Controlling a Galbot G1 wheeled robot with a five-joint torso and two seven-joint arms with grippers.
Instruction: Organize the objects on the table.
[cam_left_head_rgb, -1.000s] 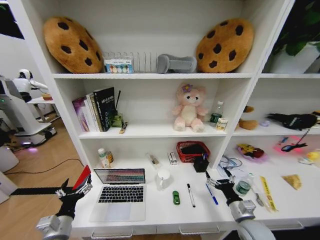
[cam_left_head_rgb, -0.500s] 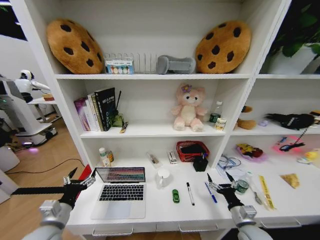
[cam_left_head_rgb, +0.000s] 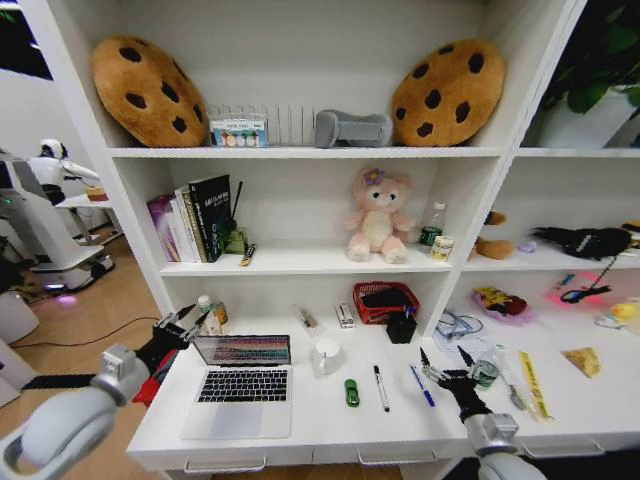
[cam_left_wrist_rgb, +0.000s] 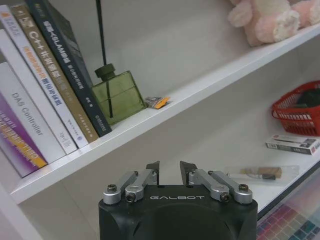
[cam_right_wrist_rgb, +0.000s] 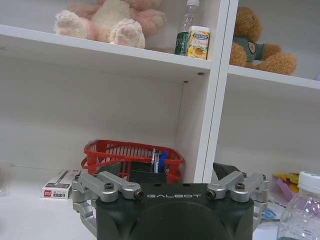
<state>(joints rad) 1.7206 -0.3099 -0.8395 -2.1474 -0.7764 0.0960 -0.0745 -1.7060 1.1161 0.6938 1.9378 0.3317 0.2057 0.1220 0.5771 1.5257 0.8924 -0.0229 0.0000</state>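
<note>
Head view: on the table (cam_left_head_rgb: 300, 425) the laptop (cam_left_head_rgb: 240, 385) sits open toward the left, lid upright and its long axis running left to right; the left gripper (cam_left_head_rgb: 186, 325) hangs just beside the lid's upper left corner, so this arm looks much the nearer for closing it, and the lid lies to the gripper's right and slightly below; the trinket (cam_left_head_rgb: 351, 393), black pen (cam_left_head_rgb: 381, 388) and blue pen (cam_left_head_rgb: 422, 385) lie in a row right of the laptop, the pens pointing front to back; the right gripper (cam_left_head_rgb: 447, 373) hovers just beside the blue pen, with the clear plastic bottle close on its far side, fingers spread and empty; against half a second ago, the left gripper has risen and swung inward from the table's left edge up to the lid, while the right gripper has barely moved.

Left wrist view: the left gripper (cam_left_wrist_rgb: 169, 170) shows its fingertips drawn near together with a narrow gap, gripping nothing; beyond them are a shelf with books (cam_left_wrist_rgb: 40, 85) and a green bottle (cam_left_wrist_rgb: 116, 95).

Right wrist view: the right gripper (cam_right_wrist_rgb: 170, 192) has its fingers wide apart, released; a red basket (cam_right_wrist_rgb: 131, 157) stands ahead.
</note>
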